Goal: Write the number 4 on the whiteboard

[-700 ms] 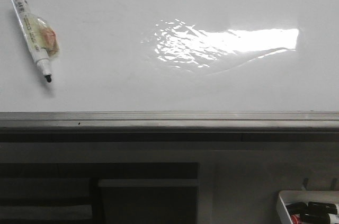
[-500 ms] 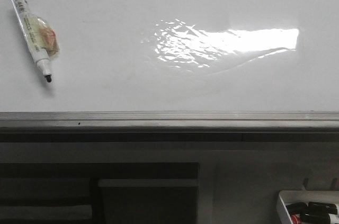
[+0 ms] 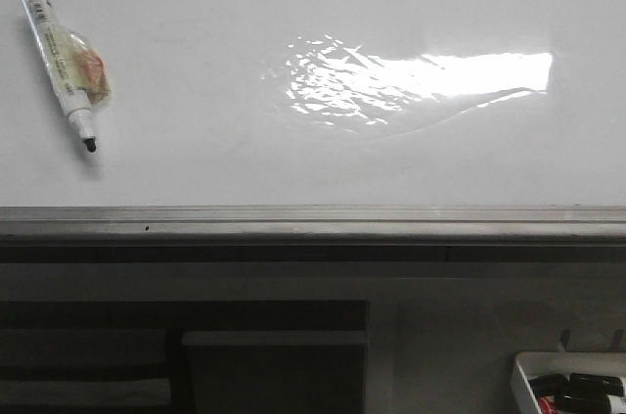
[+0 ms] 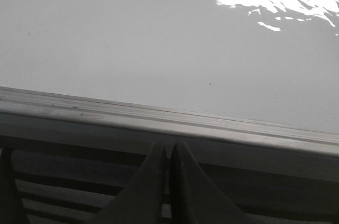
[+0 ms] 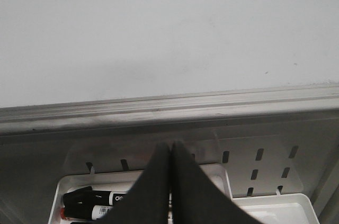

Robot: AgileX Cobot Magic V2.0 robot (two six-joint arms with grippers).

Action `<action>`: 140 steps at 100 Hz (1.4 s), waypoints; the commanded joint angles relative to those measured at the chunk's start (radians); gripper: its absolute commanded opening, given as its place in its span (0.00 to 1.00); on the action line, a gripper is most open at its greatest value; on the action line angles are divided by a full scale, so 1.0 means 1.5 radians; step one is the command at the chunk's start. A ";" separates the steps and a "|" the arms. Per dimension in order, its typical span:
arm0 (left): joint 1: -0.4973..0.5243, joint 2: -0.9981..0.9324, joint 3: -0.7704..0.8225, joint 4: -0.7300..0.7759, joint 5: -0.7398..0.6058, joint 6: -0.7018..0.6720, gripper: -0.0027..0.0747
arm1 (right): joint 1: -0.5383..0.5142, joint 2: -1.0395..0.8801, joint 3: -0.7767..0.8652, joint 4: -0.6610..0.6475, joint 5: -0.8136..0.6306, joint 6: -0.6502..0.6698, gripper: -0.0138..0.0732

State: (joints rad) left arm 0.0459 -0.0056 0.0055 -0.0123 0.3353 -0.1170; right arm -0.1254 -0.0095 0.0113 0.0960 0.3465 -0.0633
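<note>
The whiteboard (image 3: 293,160) fills the upper front view, glossy white with a rippled glare patch and a grey aluminium frame rail (image 3: 313,221) along its near edge. No number 4 shows on it; the surface is blank. An uncapped white marker (image 3: 61,62) with a black tip lies on the board at far left. My left gripper (image 4: 168,147) is shut and empty, below the rail (image 4: 159,121). My right gripper (image 5: 170,147) is shut and empty, over the small white tray of markers (image 5: 95,205), below the rail (image 5: 169,105). Neither gripper shows in the front view.
The small white tray (image 3: 567,385) with black markers sits at the lower right, in front of the board. A dark slatted surface (image 3: 176,355) lies below the rail at the lower left. A perforated white wall (image 5: 265,166) stands behind the tray.
The tray at the lower right sits in the same place in the front view. The marker and board have not moved.
</note>
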 commanded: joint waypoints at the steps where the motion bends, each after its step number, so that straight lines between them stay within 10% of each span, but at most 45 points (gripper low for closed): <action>1: -0.005 -0.019 0.011 0.001 -0.037 -0.006 0.01 | -0.004 -0.012 0.018 0.001 -0.015 -0.004 0.09; 73: -0.005 -0.019 0.011 0.002 -0.042 -0.006 0.01 | -0.004 -0.012 0.018 0.001 -0.030 -0.004 0.09; 140: -0.005 -0.017 -0.026 -0.123 -0.270 -0.006 0.01 | -0.004 -0.003 0.005 0.040 -0.152 -0.002 0.09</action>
State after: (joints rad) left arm 0.0459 -0.0056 0.0036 -0.1360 -0.0286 -0.1170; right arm -0.1254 -0.0095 0.0152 0.1160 0.1610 -0.0633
